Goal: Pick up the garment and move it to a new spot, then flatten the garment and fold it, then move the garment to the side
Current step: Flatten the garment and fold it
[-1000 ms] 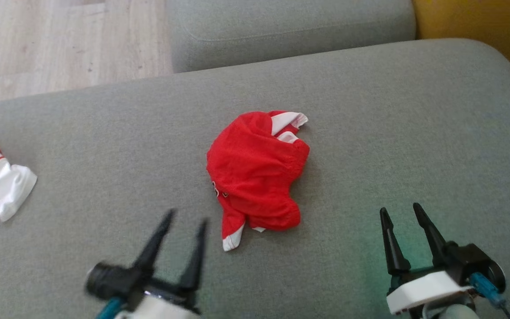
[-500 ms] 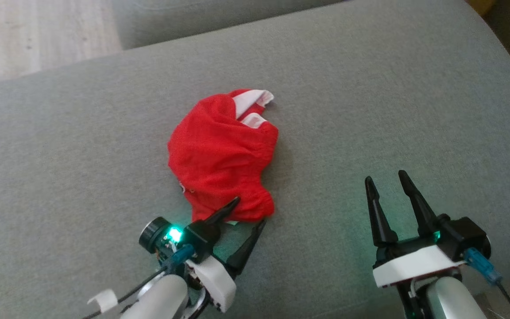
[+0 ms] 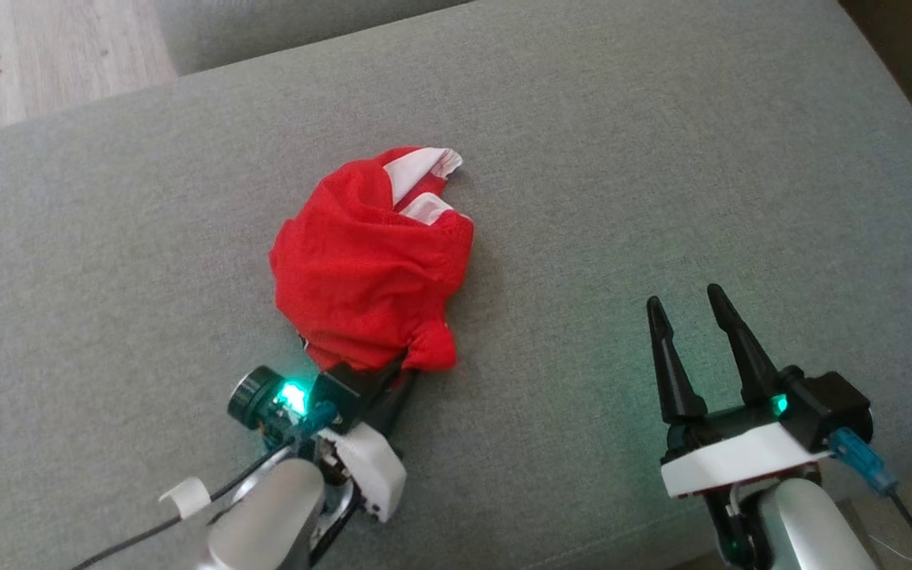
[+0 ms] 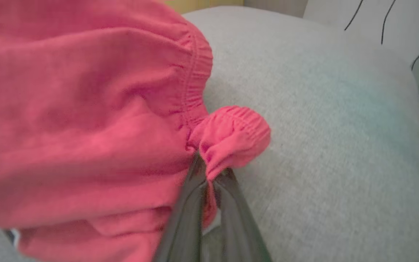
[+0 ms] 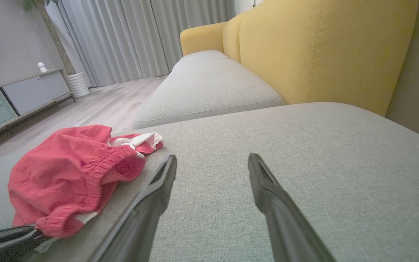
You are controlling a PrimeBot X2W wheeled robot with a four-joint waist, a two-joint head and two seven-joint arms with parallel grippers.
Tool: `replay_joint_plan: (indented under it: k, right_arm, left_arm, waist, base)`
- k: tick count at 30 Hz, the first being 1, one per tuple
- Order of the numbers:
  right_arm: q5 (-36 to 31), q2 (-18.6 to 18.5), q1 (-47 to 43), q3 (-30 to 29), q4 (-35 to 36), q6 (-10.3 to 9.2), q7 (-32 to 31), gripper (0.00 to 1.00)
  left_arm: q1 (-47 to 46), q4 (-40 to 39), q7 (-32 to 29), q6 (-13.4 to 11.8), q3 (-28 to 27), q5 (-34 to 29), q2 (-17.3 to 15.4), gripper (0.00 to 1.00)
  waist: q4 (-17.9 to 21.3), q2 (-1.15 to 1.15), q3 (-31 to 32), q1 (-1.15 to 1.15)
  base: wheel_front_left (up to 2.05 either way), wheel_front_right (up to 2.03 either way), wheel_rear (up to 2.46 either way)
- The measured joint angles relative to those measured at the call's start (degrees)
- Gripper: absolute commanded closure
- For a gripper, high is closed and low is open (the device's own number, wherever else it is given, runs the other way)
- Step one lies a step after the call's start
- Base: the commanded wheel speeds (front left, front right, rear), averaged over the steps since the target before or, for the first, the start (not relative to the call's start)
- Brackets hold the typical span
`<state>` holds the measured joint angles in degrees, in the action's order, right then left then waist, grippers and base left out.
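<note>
The garment (image 3: 369, 261) is a crumpled red piece with white trim, lying bunched in the middle of the grey sofa cushion (image 3: 622, 182). My left gripper (image 3: 404, 366) is shut on the garment's near elastic hem; in the left wrist view the two dark fingers (image 4: 191, 203) pinch a fold of the garment (image 4: 86, 127). My right gripper (image 3: 682, 305) hovers open over bare cushion to the right of the garment, nothing between its fingers. In the right wrist view the garment (image 5: 67, 174) lies left of my open right gripper (image 5: 212, 161).
Wooden floor (image 3: 20, 55) lies beyond the cushion's far left edge. A second grey cushion (image 5: 206, 87) and a yellow sofa back (image 5: 322, 51) stand behind. A cabinet (image 5: 16, 98) and curtains (image 5: 129, 36) are across the room.
My left gripper has reached the garment's near hem and shut on it. The head camera has shifted, so the whole scene sits differently. The right gripper stays open.
</note>
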<state>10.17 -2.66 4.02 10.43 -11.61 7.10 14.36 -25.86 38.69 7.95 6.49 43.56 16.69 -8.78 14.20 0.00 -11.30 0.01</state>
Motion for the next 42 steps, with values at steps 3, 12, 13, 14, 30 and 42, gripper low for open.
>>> replay_joint_plan:
  k: [3,12,13,14,30,42]
  right_arm:
    - [0.0,0.0,0.1,0.2,-0.1,0.0,0.0,0.0]
    - [0.0,0.0,-0.1,1.5,-1.3,0.0,0.0,0.0]
    - [0.0,0.0,-0.1,1.7,-1.5,0.0,0.0,0.0]
    - [0.0,0.0,-0.1,1.8,-1.6,0.0,0.0,0.0]
    - [-0.1,0.0,-1.4,1.2,-2.1,0.0,0.0,0.0]
    - [-1.0,0.0,-2.7,-0.2,-2.2,0.0,0.0,0.0]
  left_arm:
    - [-0.1,-0.7,1.6,0.1,-0.8,2.3,1.3,1.0]
    - [-4.9,-16.4,3.7,0.6,-4.6,15.9,5.5,1.0]
    - [-5.1,-18.3,3.7,0.6,-4.9,17.3,5.6,1.0]
    - [-5.2,-20.0,3.7,0.5,-5.1,18.9,5.7,1.0]
    - [1.0,-31.2,6.5,-11.5,-9.3,31.2,6.1,1.0]
    - [24.4,-25.0,6.5,-5.0,-21.5,28.8,3.6,1.0]
  waist:
    - [0.0,0.0,0.6,0.0]
    - [1.1,0.0,4.1,-0.01]
    - [1.3,0.0,4.4,-0.01]
    - [1.5,0.0,4.8,-0.01]
    - [1.3,0.0,6.2,-0.01]
    - [-4.8,0.0,5.2,-0.01]
  base:
    - [0.0,0.0,0.0]
    - [0.0,0.0,0.0]
    - [0.0,0.0,0.0]
    - [0.0,0.0,0.0]
    - [0.0,0.0,0.0]
    - [0.0,0.0,0.0]
